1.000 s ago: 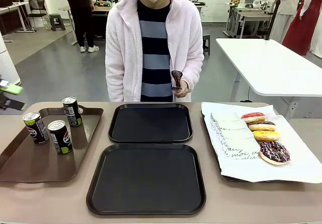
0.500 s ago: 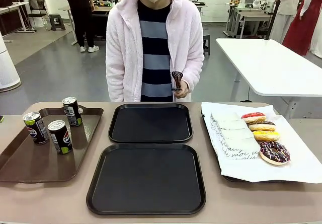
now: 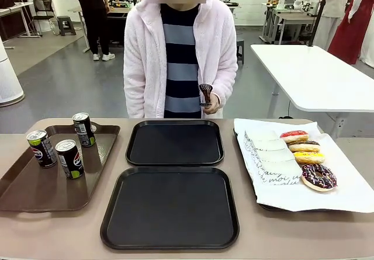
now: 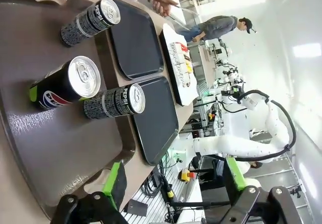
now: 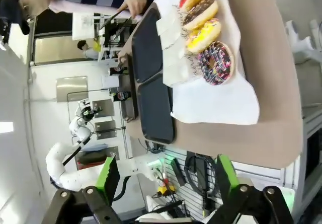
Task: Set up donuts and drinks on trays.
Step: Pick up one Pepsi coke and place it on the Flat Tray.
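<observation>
Well, nothing laid out yet

Both black trays [image 3: 175, 143] sit bare. Left pincer [image 4: 173, 181] hangs wide open, empty, three cans [image 4: 68, 85] upright on the brown tray [image 4: 60, 143] just ahead of it. Right pincer [image 5: 166, 176] gapes empty too, donuts [image 5: 204, 35] well ahead on white paper [image 5: 211, 100]. Next, I'd guess: straddle a can and close.

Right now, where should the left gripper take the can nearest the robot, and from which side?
Probably mid-body on the nearest can, below its silver top. It stands upright on the brown tray, apart from the other two cans, with bare tray floor on the robot's side, so come in from there and close across its width.
</observation>
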### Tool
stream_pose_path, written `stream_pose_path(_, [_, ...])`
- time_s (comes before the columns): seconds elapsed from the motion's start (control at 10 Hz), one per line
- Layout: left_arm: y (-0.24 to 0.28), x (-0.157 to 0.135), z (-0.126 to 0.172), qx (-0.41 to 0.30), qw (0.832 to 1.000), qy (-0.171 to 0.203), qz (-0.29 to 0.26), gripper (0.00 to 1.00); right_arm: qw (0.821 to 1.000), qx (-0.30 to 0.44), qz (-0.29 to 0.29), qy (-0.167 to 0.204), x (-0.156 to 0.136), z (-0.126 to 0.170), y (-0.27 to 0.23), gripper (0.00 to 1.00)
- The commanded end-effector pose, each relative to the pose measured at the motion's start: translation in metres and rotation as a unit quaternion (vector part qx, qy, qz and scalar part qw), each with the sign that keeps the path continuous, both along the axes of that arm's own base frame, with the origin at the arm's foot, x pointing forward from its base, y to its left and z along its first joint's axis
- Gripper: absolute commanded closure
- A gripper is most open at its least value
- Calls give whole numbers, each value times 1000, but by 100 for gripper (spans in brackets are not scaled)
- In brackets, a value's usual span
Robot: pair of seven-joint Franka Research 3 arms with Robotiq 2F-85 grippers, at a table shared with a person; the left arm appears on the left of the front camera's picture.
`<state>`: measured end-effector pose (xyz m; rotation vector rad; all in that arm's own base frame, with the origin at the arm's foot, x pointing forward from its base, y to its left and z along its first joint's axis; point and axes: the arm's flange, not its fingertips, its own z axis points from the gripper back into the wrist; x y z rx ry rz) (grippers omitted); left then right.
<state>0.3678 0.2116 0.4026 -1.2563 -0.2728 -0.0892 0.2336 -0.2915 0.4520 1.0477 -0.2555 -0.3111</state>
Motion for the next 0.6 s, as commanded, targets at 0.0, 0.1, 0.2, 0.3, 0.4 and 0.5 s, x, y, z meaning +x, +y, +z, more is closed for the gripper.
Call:
stream_pose_path(0.0, [-2, 0, -2, -3, 1000, 2, -1, 0, 1000, 12, 10, 0, -1, 1, 4, 0])
stream_pose_path(0.1, [-2, 0, -2, -3, 1000, 2, -1, 0, 1000, 12, 10, 0, -1, 1, 4, 0])
stream_pose_path(0.2, [-2, 0, -2, -3, 1000, 2, -1, 0, 1000, 12, 10, 0, -1, 1, 4, 0])
stream_pose_path(0.3, [-2, 0, -2, -3, 1000, 2, -1, 0, 1000, 12, 10, 0, -1, 1, 4, 0])
stream_pose_path(0.4, [-2, 0, -2, -3, 1000, 2, -1, 0, 1000, 12, 10, 0, -1, 1, 4, 0])
stream_pose_path(0.5, [-2, 0, -2, -3, 1000, 2, -1, 0, 1000, 12, 10, 0, -1, 1, 4, 0])
